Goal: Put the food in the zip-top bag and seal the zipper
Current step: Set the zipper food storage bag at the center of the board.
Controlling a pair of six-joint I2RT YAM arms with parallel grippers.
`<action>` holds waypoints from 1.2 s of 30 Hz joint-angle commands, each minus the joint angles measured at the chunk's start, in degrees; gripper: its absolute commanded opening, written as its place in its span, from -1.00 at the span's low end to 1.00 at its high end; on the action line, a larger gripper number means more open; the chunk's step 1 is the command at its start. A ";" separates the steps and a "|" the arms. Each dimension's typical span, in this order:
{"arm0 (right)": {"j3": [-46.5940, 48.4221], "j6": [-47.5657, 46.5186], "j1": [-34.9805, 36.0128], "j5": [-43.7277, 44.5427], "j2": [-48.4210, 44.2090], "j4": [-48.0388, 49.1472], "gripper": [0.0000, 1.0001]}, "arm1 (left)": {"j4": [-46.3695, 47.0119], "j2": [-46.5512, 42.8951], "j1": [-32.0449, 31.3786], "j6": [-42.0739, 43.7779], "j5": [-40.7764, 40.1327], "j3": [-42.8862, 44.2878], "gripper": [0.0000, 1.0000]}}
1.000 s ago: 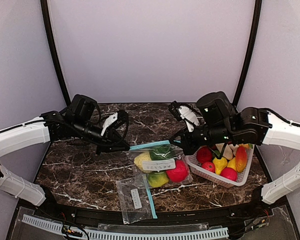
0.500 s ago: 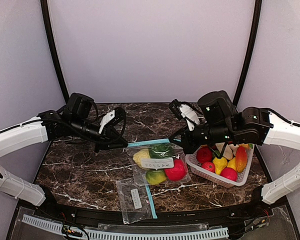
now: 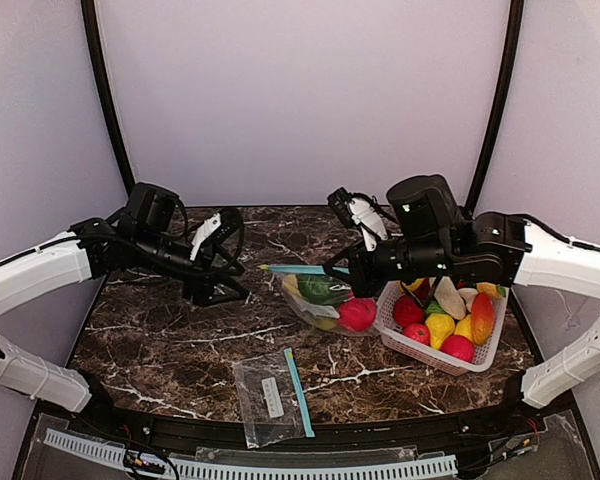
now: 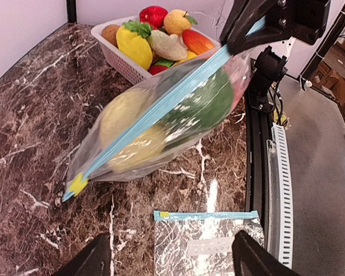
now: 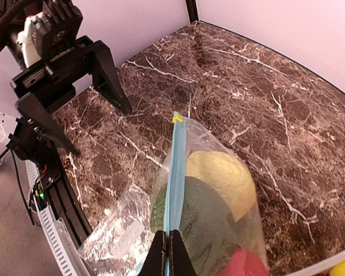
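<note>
Zip-top bag (image 3: pixel 325 297) hangs tilted over the worktop (image 3: pixel 160 330), food (image 3: pixel 357 314) inside — right claw (image 5: pixel 165 253) pinching its blue zipper; left claw (image 4: pixel 172 260) wide, empty.

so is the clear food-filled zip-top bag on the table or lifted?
Clear bag lifted: right gripper pinches its blue zipper strip, food sagging beneath.

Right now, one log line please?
left gripper: open, clear | right gripper: shut on zip-top bag, hanging | food: some bagged, rest in basket
</note>
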 commanded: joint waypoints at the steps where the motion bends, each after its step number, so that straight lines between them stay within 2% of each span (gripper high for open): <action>1: 5.04 0.55 -0.33 -1.53 6.55 8.54 -1.00 | 3.57 -4.99 2.19 -4.86 4.80 -0.79 0.56; 5: 9.47 1.12 -2.22 -0.68 11.69 9.37 -1.00 | 7.25 -7.23 6.13 -9.41 4.76 -2.33 0.68; 7: 10.79 1.80 -4.24 -3.70 13.89 11.26 -1.00 | 7.12 -6.94 7.32 -10.66 2.90 -2.09 0.69; 13: 15.80 4.51 -10.77 -10.85 21.60 13.02 -1.00 | 5.62 -5.42 8.36 -14.73 -7.55 -0.92 0.69; 15: 15.64 7.42 -14.58 -13.21 24.13 12.99 -1.00 | 4.74 -6.19 8.34 -17.72 -14.12 -1.14 0.69; 20: 12.53 15.83 -22.24 -20.23 28.15 13.00 -0.97 | 6.93 -13.32 8.32 -27.69 -17.49 -7.58 0.68; 23: 10.72 16.94 -23.78 -20.16 28.17 12.97 -0.66 | 7.23 -17.99 8.32 -32.62 -18.79 -12.25 0.68; 27: 9.42 17.01 -24.29 -17.05 25.88 12.45 0.15 | 7.13 -22.34 8.32 -39.56 -19.78 -17.06 0.68; 29: 9.20 16.16 -24.23 -14.39 24.12 10.81 0.44 | 7.11 -23.53 8.32 -42.19 -19.38 -18.84 0.66; 33: 9.00 13.72 -22.48 -6.05 18.69 4.87 0.68 | 7.35 -24.35 8.32 -46.83 -17.66 -21.50 0.62; 36: 7.37 12.84 -20.85 -2.67 14.02 1.41 0.74 | 7.20 -24.47 8.09 -48.82 -16.85 -22.72 0.60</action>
